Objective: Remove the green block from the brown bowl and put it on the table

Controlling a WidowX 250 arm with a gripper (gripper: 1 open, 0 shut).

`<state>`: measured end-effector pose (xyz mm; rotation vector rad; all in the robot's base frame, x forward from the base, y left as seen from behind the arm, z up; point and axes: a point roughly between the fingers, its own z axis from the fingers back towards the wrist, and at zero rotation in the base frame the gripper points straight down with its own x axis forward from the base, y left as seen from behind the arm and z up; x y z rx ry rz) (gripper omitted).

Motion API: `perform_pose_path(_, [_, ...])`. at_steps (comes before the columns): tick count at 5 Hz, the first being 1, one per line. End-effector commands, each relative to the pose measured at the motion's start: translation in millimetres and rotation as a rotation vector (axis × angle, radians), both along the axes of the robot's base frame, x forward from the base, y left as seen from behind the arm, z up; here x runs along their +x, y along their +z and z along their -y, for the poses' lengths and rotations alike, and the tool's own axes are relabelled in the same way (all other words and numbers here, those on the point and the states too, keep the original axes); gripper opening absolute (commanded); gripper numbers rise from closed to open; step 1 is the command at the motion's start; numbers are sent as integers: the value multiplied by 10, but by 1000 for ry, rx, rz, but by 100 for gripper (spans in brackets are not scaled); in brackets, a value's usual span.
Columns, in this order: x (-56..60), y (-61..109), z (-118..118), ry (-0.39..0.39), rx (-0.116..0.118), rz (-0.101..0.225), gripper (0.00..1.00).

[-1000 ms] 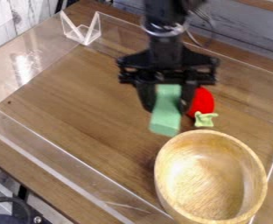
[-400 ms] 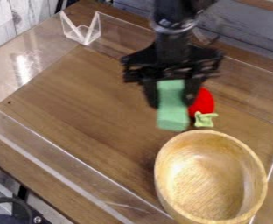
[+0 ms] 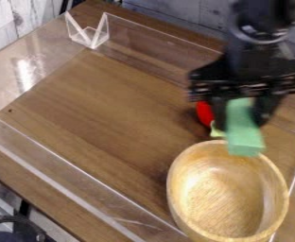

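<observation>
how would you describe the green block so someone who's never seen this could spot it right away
Find the big round brown bowl at the table's near right corner. Just above its far rim, the gripper holds the green block between its fingers. It is a plain light-green bar, unlike the small red toy beside it.

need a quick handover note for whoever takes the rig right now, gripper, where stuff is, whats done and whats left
Gripper: pointing down, shut on the green block, which hangs clear of any surface.
Green block: in the air over the far rim of the brown bowl, partly in front of a red toy.
Brown bowl: empty, at the near right of the table.
Done: block is out of the bowl and in the grip.
Left: carry it over bare table, set it down, open and withdraw.
</observation>
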<state>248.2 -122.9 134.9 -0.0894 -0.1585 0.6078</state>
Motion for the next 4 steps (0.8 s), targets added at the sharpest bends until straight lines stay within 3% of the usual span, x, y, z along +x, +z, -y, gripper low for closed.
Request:
perform_pose_path(1, [51, 218, 57, -43, -36, 38, 0])
perform_pose_path(3, [-65, 274, -64, 190, -28, 75, 0])
perform_pose_path(4, [-150, 276, -349, 275, -14, 99, 0])
